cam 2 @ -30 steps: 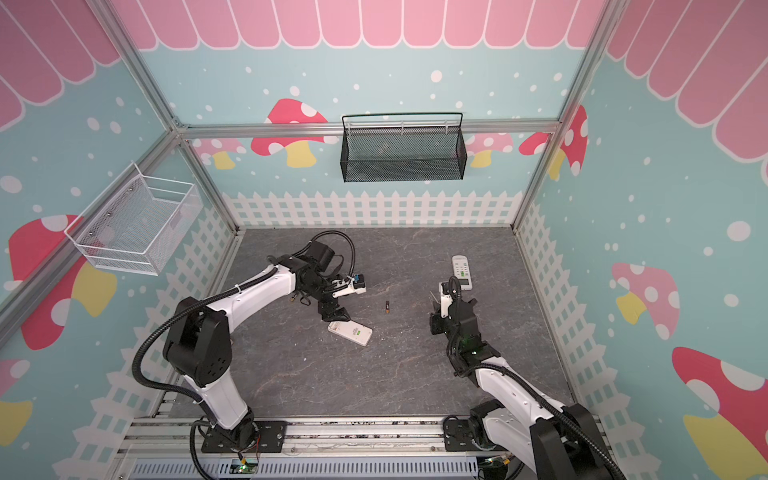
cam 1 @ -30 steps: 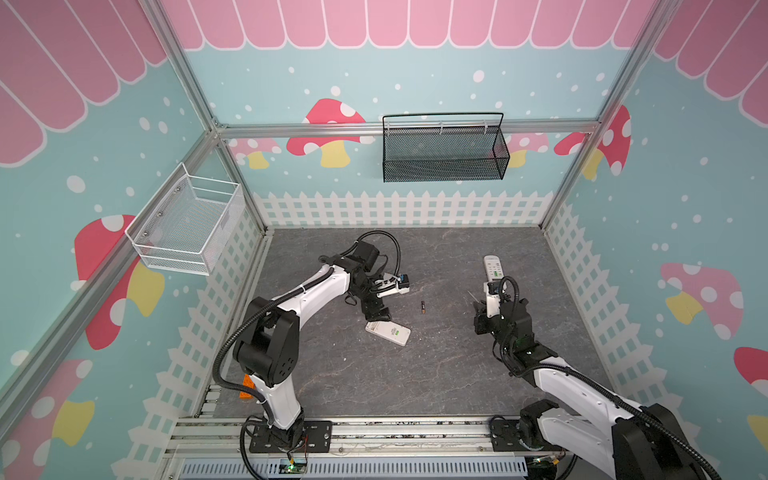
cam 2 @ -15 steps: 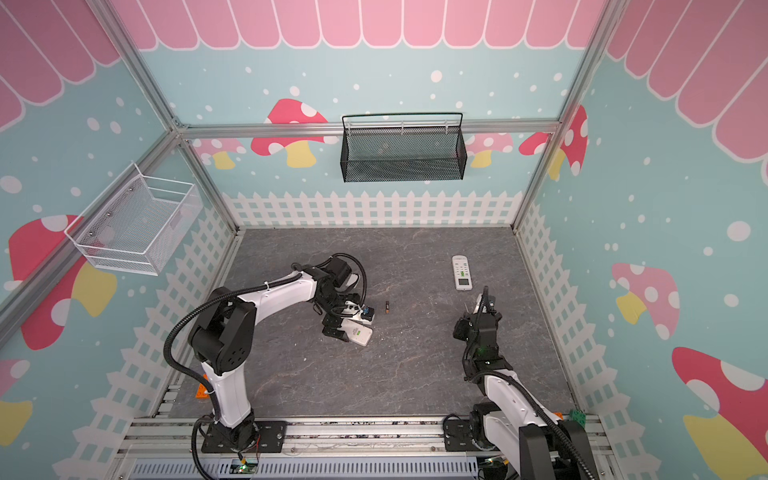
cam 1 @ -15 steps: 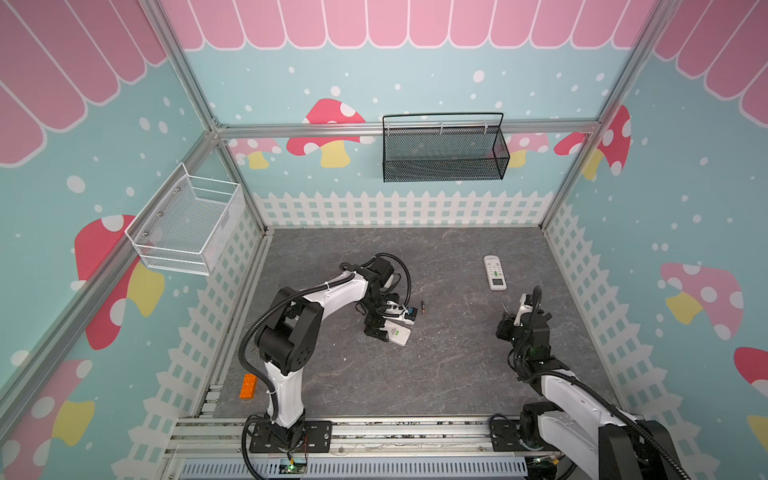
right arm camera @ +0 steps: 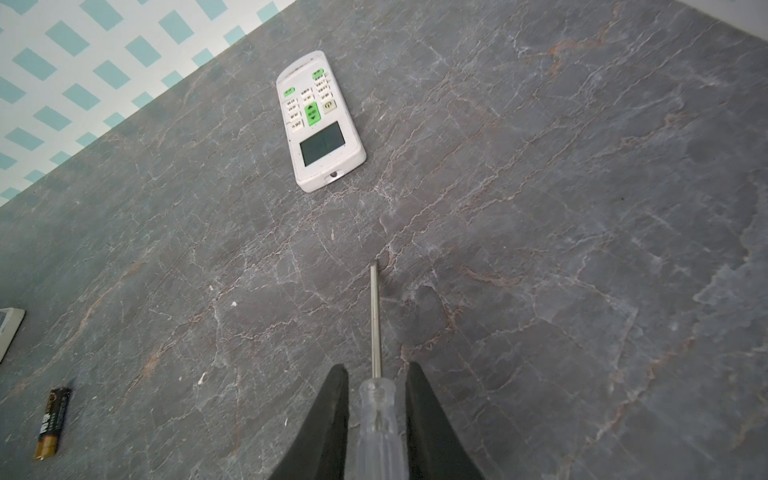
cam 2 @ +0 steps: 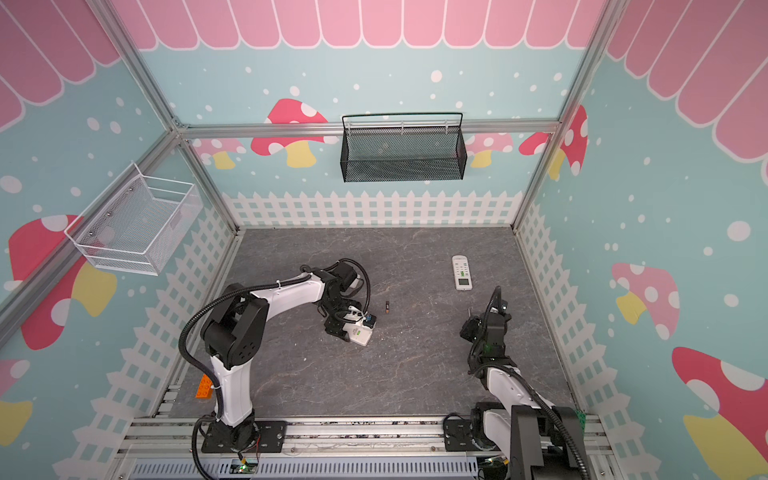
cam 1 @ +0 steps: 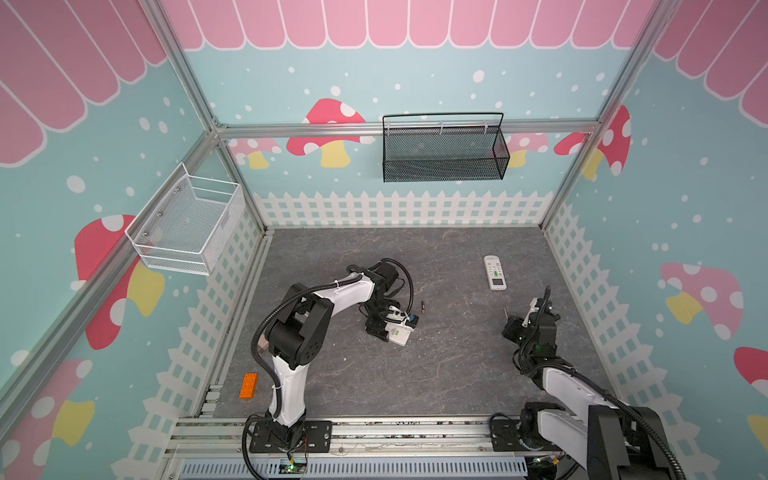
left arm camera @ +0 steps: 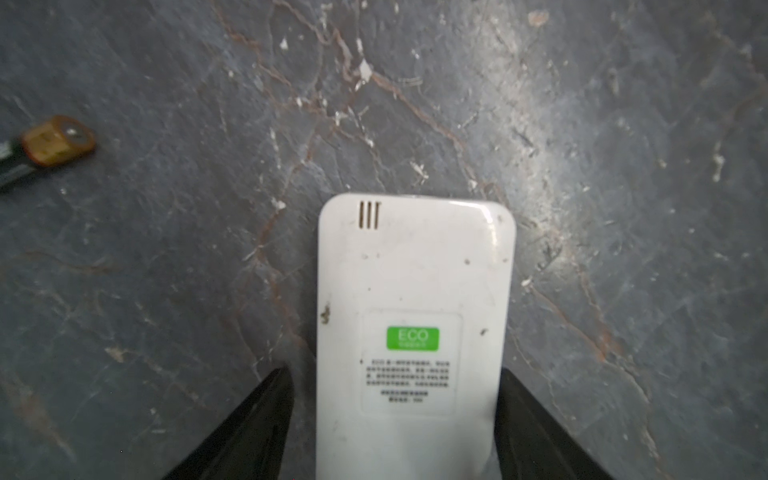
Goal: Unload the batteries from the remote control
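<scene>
The left arm (cam 1: 332, 291) is folded at the elbow and reaches out over the middle of the grey worktop (cam 1: 436, 374). Its wrist is bent down, so the left claw (left arm camera: 395, 376) sits low over a white remote (left arm camera: 415, 291). That claw is spread: its dark fingers (left arm camera: 257, 424) straddle the remote's width, one with a plain gap beside the casing, the other just against the edge. The remote lies face down with a green ECO sticker up, its long axis slanting across the worktop and running straight out from the claw. The right arm (cam 1: 573, 386) is drawn in near the front rail, and the right claw (right arm camera: 378, 368) angles down toward the worktop with a clear-handled screwdriver (right arm camera: 376, 324) between its fingers. Whether it pinches the handle or merely flanks it I cannot tell. The shaft points out ahead of the claw, its tip at or just above the stone. One battery (cam 1: 423, 306) lies loose on the worktop near the left claw, apart from the remote and well apart from the right claw. Its long axis runs front to back, and the coppery end seems to face the front rail. A second remote (cam 1: 494, 272) lies face up toward the back right, also front to back, with its display end nearer the rail.
</scene>
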Tool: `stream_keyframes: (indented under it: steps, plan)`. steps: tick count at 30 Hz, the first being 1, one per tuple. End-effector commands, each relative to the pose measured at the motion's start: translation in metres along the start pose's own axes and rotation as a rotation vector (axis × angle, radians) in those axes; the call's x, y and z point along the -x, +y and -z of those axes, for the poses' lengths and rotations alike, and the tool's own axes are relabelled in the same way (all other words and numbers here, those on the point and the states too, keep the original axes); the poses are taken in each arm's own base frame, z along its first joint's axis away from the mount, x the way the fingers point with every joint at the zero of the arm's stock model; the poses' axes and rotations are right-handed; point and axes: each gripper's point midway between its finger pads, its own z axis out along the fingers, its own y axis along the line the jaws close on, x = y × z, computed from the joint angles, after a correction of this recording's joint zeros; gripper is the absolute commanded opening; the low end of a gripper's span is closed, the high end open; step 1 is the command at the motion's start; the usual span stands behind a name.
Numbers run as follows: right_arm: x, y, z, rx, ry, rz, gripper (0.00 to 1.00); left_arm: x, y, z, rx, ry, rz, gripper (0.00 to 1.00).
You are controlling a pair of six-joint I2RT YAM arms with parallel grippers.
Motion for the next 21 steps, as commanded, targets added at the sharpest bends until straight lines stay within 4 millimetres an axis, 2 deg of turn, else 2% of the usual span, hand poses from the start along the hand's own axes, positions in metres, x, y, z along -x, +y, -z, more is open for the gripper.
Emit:
stream_keyframes:
  steps: [1, 6, 12, 16, 18, 19, 21]
  plan:
    - [0.000, 0.002, -0.003, 0.016, 0.024, -0.030, 0.31, -0.007, 0.007, -0.005, 0.012, 0.035, -0.012, 0.68]
    - [-0.001, -0.001, -0.005, 0.011, 0.031, -0.035, 0.37, -0.006, 0.013, 0.003, 0.044, 0.021, -0.004, 0.61]
    - [0.008, 0.001, 0.000, 0.013, 0.002, -0.005, 0.48, -0.004, 0.041, 0.037, 0.158, -0.017, 0.120, 0.54]
    - [0.021, 0.010, 0.003, 0.030, -0.005, 0.042, 0.58, -0.004, 0.079, 0.085, 0.300, -0.143, 0.383, 0.54]
    - [0.028, 0.014, 0.003, 0.040, -0.015, 0.062, 0.69, -0.008, 0.098, 0.105, 0.379, -0.192, 0.519, 0.54]
    - [0.031, 0.017, 0.001, 0.046, -0.012, 0.076, 0.73, -0.024, 0.111, 0.120, 0.445, -0.203, 0.615, 0.54]
    - [0.038, 0.024, -0.004, 0.057, 0.006, 0.113, 0.82, -0.043, 0.131, 0.139, 0.570, -0.206, 0.767, 0.51]
